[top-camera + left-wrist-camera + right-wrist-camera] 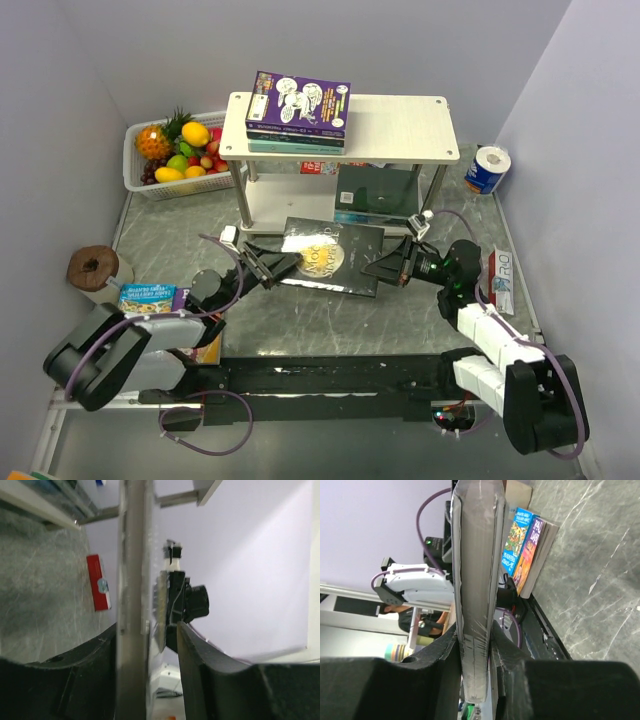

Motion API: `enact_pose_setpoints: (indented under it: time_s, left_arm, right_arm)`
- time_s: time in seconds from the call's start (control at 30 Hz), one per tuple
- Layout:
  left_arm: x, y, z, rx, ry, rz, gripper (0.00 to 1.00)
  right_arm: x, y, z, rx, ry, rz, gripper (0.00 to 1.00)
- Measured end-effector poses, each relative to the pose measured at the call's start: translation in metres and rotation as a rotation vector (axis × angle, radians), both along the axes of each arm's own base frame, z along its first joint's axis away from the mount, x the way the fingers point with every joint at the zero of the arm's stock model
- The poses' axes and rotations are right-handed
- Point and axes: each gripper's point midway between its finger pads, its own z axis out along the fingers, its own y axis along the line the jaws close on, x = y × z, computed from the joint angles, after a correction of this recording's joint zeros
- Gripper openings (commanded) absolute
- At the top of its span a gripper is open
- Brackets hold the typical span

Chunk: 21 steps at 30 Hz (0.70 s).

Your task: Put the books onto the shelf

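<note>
1. part of the job is done: on the top board of the shelf (400, 120) you have a stack (296, 132) of books with the purple book (298, 100) uppermost, and a green book (375, 190) lies on the lower board.
2. the black book (335, 258) is in hand. it hangs cover-up between the two arms, just in front of the lower board and above the tabletop (330, 320), not yet on the shelf.
3. left to do, as i judge it: shelve the black book, then fetch the blue book (150, 298) and the orange book (532, 550) beneath it, which lie on the tabletop beside your left arm's base.
4. your right end effector (385, 268) is clenched on the black book's right edge. in the right wrist view both fingers (435, 680) press flat against its sides.
5. your left end effector (278, 268) looks released. the book's left edge sits between its fingers (215, 680), but the left wrist view shows a clear gap on one side.
6. pose: your left arm reaches low from the near left corner, wrist rolled onto its side and pointing right. your right arm comes in from the right with its elbow bent, pointing left, so the two end effectors face each other across the book.
</note>
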Motion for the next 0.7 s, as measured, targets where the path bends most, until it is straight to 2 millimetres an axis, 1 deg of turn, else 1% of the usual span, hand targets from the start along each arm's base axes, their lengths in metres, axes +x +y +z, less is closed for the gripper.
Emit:
enact_pose_setpoints:
  time_s: [0.17, 0.27, 0.43, 0.57, 0.63, 0.7]
  left_arm:
    - [-0.006, -0.01, -0.025, 0.031, 0.082, -0.092, 0.49]
    - [-0.009, -0.012, -0.029, 0.027, 0.103, -0.118, 0.5]
    - [-0.017, -0.009, -0.033, 0.019, 0.111, -0.132, 0.52]
    - [-0.022, -0.006, -0.027, 0.017, 0.084, -0.131, 0.56]
    - [-0.025, -0.003, -0.017, 0.006, 0.051, -0.13, 0.57]
    - [-0.031, 0.0, 0.0, -0.009, -0.013, -0.126, 0.56]
  right_arm:
    - [0.003, -0.005, 0.0, 0.02, 0.027, 0.012, 0.0]
    - [0.003, -0.008, -0.001, 0.027, 0.042, 0.007, 0.0]
    - [0.001, -0.01, -0.001, 0.033, 0.037, 0.016, 0.0]
    - [0.002, -0.012, 0.0, 0.034, 0.032, 0.011, 0.0]
    - [0.004, -0.013, 0.0, 0.035, 0.024, 0.0, 0.0]
    - [0.005, -0.014, 0.001, 0.037, 0.029, -0.01, 0.0]
